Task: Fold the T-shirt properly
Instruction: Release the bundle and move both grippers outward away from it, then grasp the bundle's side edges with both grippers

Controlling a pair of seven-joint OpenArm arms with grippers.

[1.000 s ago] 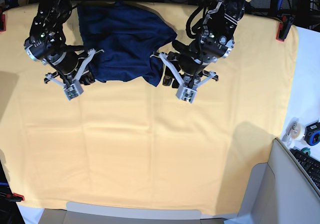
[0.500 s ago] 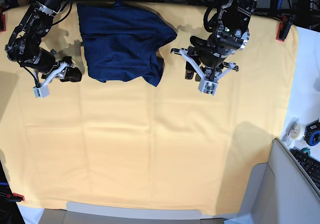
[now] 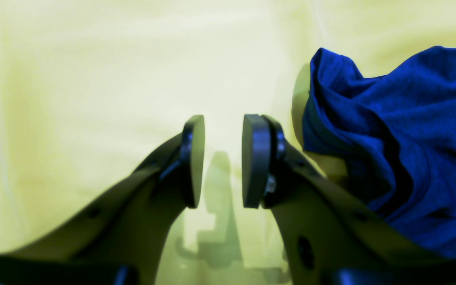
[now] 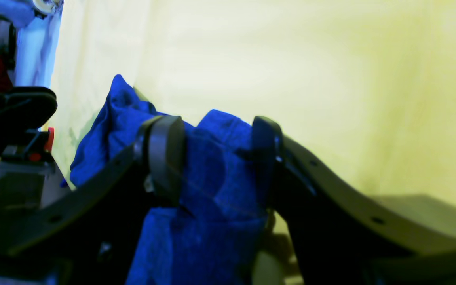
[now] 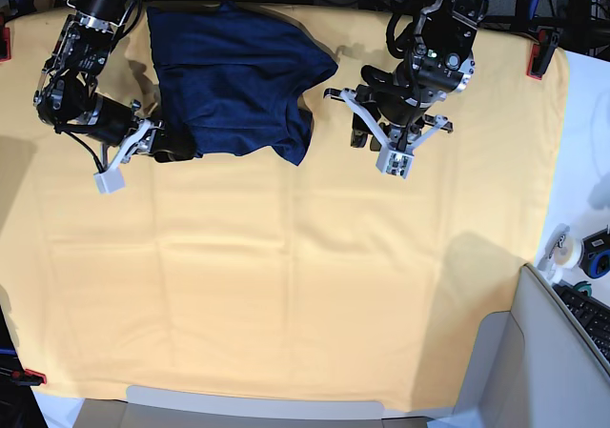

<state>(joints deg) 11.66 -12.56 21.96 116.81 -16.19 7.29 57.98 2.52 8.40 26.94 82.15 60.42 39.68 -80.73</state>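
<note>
Yellow cloth (image 5: 286, 285) covers the whole table, with the T-shirt (image 5: 233, 80) bunched at its far edge. Reaching low, the right gripper (image 4: 216, 158) now has its jaws spread around the shirt's near corner, blue fabric between the pads; half a second ago it hung clear to the side. Spread and empty, the left gripper (image 3: 222, 160) hovers beside the shirt's other edge, hardly moved.

Plain dark navy blue knit T-shirt (image 5: 233, 80), no print, reading brighter blue in the wrist views. Big pale yellow cloth (image 5: 286, 285), unpatterned, covering the table. Black-and-grey left gripper (image 5: 388, 134) and right gripper (image 5: 143, 147) with dark pads. Red clamp (image 5: 34, 377) at the cloth's corner; the far-edge clips appear red too.
</note>
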